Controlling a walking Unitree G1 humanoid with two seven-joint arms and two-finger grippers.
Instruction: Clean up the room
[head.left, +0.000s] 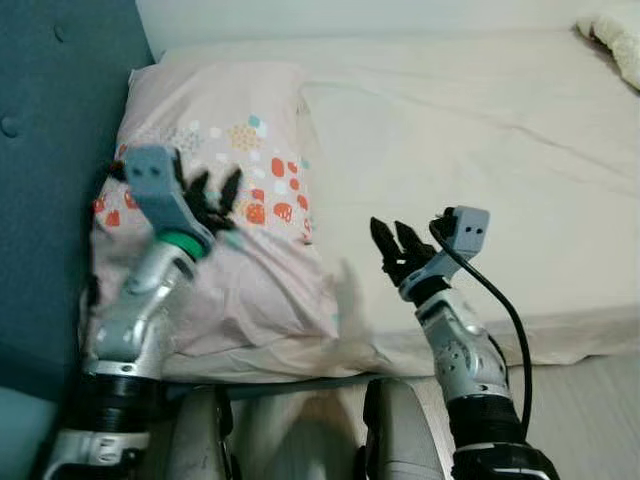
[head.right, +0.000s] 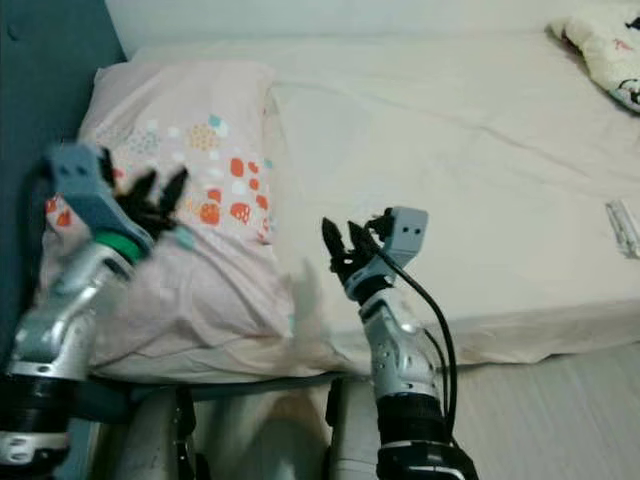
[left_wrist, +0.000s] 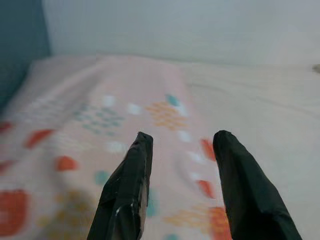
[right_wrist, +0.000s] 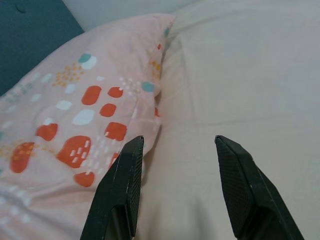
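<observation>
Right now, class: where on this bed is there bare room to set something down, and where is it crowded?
Free: the sheet between the pillow and the bedding at the far corner. Crowded: the headboard end, where the pillow lies under the open left claw; the open right claw hangs beside it.

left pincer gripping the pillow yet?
No, the left pincer hovers above the pillow with both fingers apart and nothing between them.

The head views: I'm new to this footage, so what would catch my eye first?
The pink pillow with orange and teal spots lies at the head of the cream bed, against a teal headboard. The left gripper hovers open over the pillow; the right gripper is open above the sheet beside it.
</observation>
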